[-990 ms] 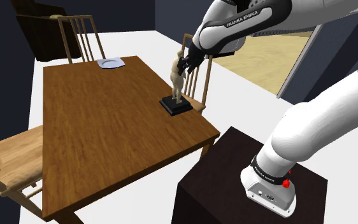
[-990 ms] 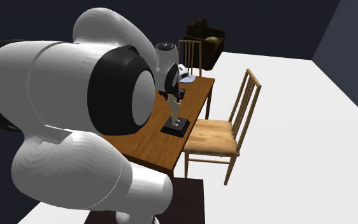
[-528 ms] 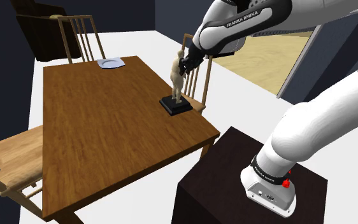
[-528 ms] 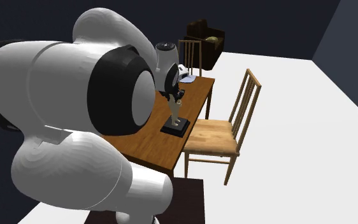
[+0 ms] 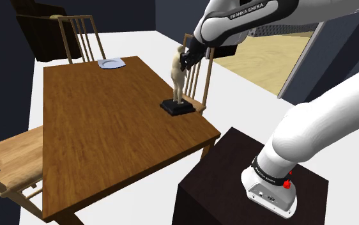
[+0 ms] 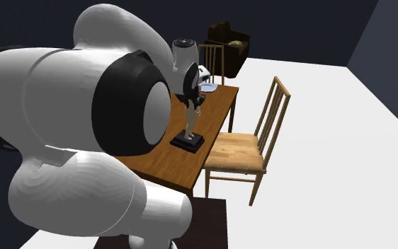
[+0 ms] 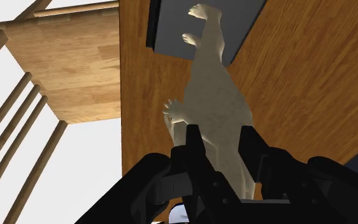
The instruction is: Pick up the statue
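A pale human-figure statue (image 5: 179,78) stands on a dark square base at the edge of the wooden table (image 5: 108,128) nearest the shoulder view's right. My black gripper (image 5: 186,59) is shut on its upper body, just under the head. In the second exterior view the statue (image 6: 190,122) hangs below the gripper (image 6: 194,101), and its base sits at or just above the table (image 6: 219,106); I cannot tell whether they touch. In the wrist view the gripper (image 7: 219,137) clasps the statue's torso (image 7: 216,95) between both fingers, with the base and table beyond.
A wooden chair (image 5: 198,82) stands right behind the statue, beside the table edge. A white plate (image 5: 112,63) lies at the table's far end, with another chair (image 5: 82,35) behind it. A third chair (image 5: 12,160) is at the shoulder view's left. The dark stand (image 5: 236,185) sits below.
The gripper and the statue's head have risen a little and shifted toward the chair. In the second exterior view the base has slid slightly left.
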{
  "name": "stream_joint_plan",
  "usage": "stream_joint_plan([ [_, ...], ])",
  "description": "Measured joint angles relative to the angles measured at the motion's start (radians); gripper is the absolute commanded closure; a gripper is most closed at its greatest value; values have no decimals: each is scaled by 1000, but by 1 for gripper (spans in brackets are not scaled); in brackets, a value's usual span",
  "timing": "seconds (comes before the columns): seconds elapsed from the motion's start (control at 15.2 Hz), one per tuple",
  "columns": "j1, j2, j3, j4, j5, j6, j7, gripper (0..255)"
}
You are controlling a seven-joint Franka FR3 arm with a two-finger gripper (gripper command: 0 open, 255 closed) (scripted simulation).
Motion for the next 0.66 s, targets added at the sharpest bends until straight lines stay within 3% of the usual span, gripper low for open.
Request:
stream_joint_plan([
  [0.66,-4,-41,8,96,-10,-137,15,255],
])
